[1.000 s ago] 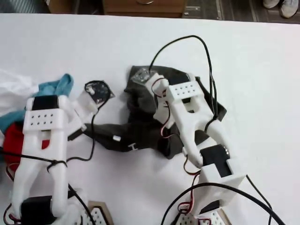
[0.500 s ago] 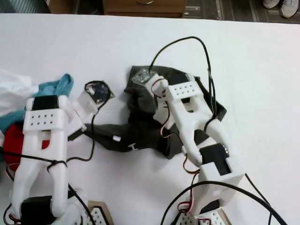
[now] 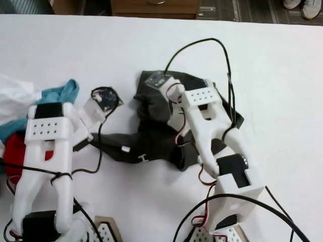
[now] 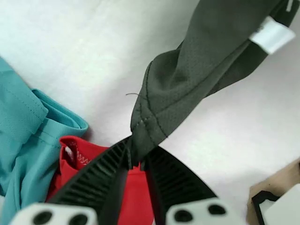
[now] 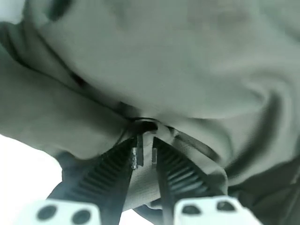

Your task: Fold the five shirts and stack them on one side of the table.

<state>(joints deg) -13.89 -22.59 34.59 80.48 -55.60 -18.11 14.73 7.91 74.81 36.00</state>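
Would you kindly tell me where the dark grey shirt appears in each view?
High view: dark grey shirt bunched at the picture's centre.
Left wrist view: its hem pinched in the left gripper's jaws.
Right wrist view: its folds surround the right gripper, cloth between the jaws.
Shared landmark: the shirt's white tag, high and left wrist views.

Bright, even light — soft, faint shadows

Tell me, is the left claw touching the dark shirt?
Touching. In the left wrist view the left claw is shut on a hemmed corner of the dark shirt, and the cloth is pinched right at the claw's tip.
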